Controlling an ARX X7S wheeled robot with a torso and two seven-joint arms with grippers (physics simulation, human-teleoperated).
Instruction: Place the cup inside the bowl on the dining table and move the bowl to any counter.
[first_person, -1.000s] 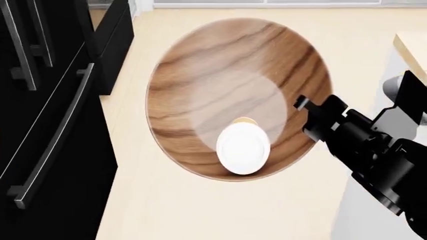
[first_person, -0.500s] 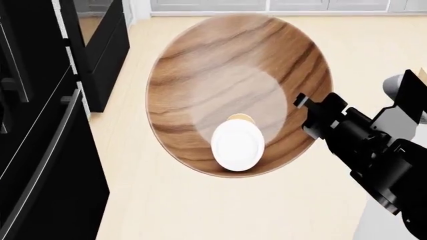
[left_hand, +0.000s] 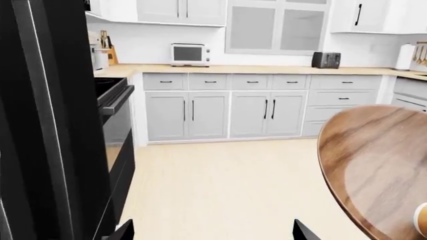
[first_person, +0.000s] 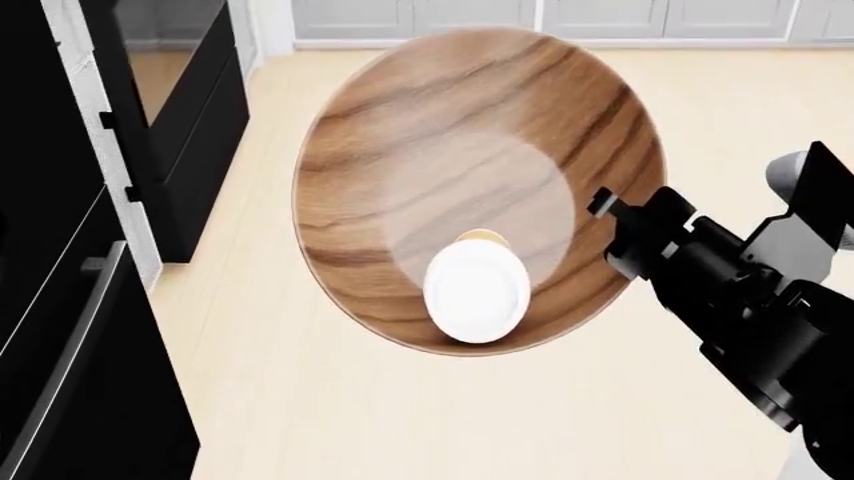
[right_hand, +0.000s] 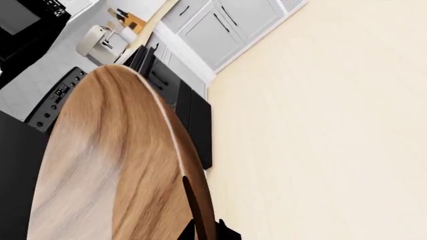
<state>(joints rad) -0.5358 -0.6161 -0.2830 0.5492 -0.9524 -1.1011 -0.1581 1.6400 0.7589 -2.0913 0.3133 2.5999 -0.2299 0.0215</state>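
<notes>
Bowl (first_person: 467, 160) is airborne over the floor, pinched at its rim by your right gripper (first_person: 617, 225), jaws clamped on the bowl's edge, as the right wrist view also shows. Cup (first_person: 473, 290) sits inside it, having settled to the near, low side, so the bowl looks tilted toward you. A one-sided rim grip explains that sag; keep it level. Left gripper (left_hand: 210, 231) is open and empty, fingertips just in frame. Counter (left_hand: 267, 69) lies ahead along the wall: carry there and set down.
</notes>
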